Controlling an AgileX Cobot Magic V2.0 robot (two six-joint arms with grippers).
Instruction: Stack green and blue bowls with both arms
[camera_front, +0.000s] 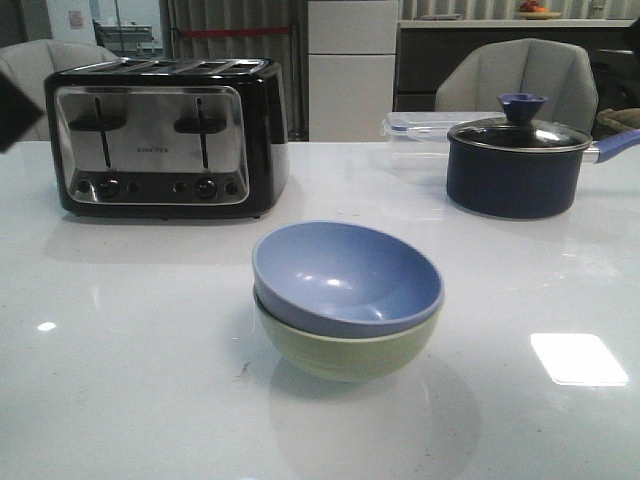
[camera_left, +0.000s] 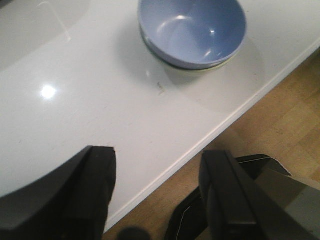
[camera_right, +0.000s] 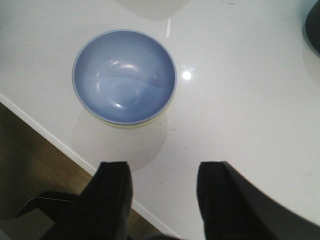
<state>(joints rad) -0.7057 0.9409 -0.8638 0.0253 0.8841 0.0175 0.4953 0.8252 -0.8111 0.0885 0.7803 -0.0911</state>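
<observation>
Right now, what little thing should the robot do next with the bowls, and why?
Probably nothing more with the bowls: just keep both arms back. The blue bowl already sits nested inside the green bowl, a bit tilted but resting steady on the table. The left gripper and right gripper are both open, empty and away from the stack, so reaching in again might only knock it.

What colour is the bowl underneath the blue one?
Pale green. The green bowl sits under the blue bowl; the front view shows it best.
</observation>
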